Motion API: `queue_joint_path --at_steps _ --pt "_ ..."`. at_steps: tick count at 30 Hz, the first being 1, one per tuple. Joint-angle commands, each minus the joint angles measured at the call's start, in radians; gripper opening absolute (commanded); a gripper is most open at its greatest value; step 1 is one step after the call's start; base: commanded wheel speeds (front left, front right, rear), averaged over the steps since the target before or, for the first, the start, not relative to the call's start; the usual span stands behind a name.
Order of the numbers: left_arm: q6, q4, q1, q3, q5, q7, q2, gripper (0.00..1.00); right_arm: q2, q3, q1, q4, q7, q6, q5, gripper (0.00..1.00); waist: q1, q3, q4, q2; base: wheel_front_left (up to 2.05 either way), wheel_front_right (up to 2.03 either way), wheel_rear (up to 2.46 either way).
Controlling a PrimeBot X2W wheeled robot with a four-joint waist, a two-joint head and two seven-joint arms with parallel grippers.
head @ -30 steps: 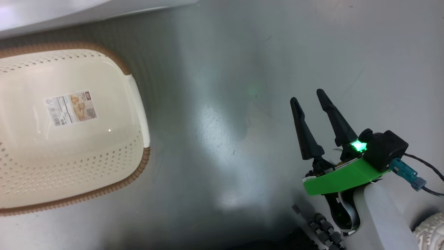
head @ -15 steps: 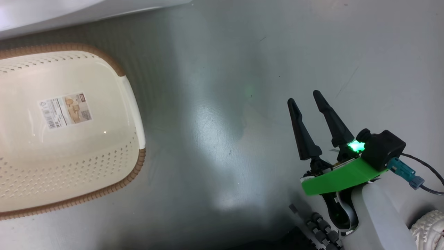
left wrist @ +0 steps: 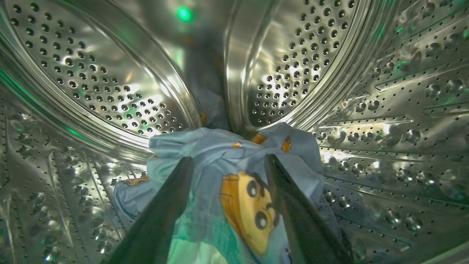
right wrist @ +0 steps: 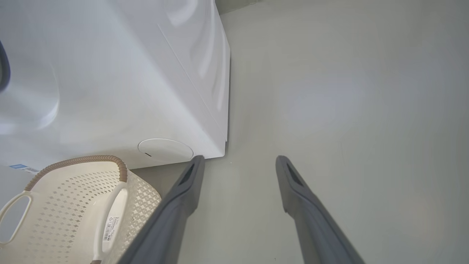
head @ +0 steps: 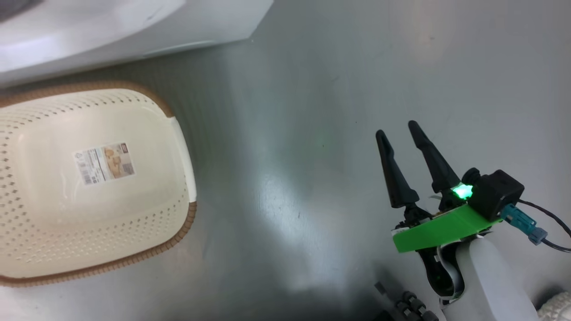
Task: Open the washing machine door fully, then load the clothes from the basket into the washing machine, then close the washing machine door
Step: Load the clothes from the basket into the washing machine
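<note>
My left gripper (left wrist: 229, 158) is inside the washing machine's perforated steel drum (left wrist: 110, 91). It is open, with the light blue cartoon-print clothes (left wrist: 205, 146) lying between and under its fingers at the drum's bottom. The cream-white basket (head: 111, 214) stands on the floor at the left of the head view, holding nothing but its label sticker (head: 105, 162). Over the floor to its right hangs my right gripper (head: 396, 128), open with nothing in it. The white washing machine (head: 134, 22) is at the top left. The door is out of view.
In the right wrist view the washer's front (right wrist: 128, 91) shows its round lower cap (right wrist: 165, 149) just behind the basket (right wrist: 73, 205). Grey floor (head: 312, 133) stretches between basket and right gripper (right wrist: 240, 158). A white knitted thing (head: 555, 307) sits at the head view's bottom right corner.
The head camera has moved: the whole picture slid down and right, bringing more of the washer's base into the top left. The right gripper stays open in much the same place.
</note>
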Motion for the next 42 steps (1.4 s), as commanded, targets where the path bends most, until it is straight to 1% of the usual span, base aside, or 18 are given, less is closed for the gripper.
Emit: queue_joint_path --at_steps 1,6,7,13,22,28,35,42 --pt "0.013 -0.017 0.043 -0.002 -0.003 -0.014 0.028 1.0 0.005 0.006 0.05 -0.009 -0.005 0.002 -0.014 1.0 0.0 -0.052 0.02 -0.0001 0.0 0.0 0.0" --pt "0.029 -0.022 0.122 -0.006 -0.005 -0.041 0.014 1.0 0.005 -0.015 0.062 0.004 -0.005 0.002 -0.029 1.0 0.0 -0.118 0.03 -0.0001 0.0 0.0 0.0" --pt "0.029 -0.022 0.122 -0.006 -0.005 -0.041 0.014 1.0 0.005 -0.015 0.062 0.004 -0.005 0.002 -0.029 1.0 0.0 -0.118 0.03 -0.0001 0.0 0.0 0.0" --pt "0.037 -0.038 0.237 0.004 -0.025 -0.058 -0.004 1.0 0.005 -0.027 0.085 0.023 -0.005 0.002 -0.042 1.0 0.0 -0.199 0.045 -0.0001 0.0 0.0 0.0" --pt "0.055 -0.11 0.422 0.023 -0.043 -0.066 -0.029 1.0 0.004 -0.034 0.117 0.038 -0.005 0.002 -0.064 1.0 0.0 -0.3 0.074 -0.0001 0.0 0.0 0.0" --pt "0.074 -0.222 0.573 0.053 -0.049 -0.067 -0.042 1.0 0.003 -0.034 0.136 0.048 -0.005 0.002 -0.068 1.0 0.0 -0.366 0.085 -0.0001 0.0 0.0 0.0" --pt "0.093 -0.386 0.778 0.081 -0.036 -0.067 -0.054 1.0 0.001 -0.036 0.168 0.06 -0.005 0.002 -0.071 1.0 0.0 -0.453 0.092 -0.0001 0.0 0.0 0.0" --pt "0.117 -0.558 0.992 0.099 -0.015 -0.067 -0.088 1.0 -0.003 -0.046 0.208 0.072 -0.005 0.002 -0.074 1.0 0.0 -0.537 0.106 -0.0001 0.0 0.0 0.0"
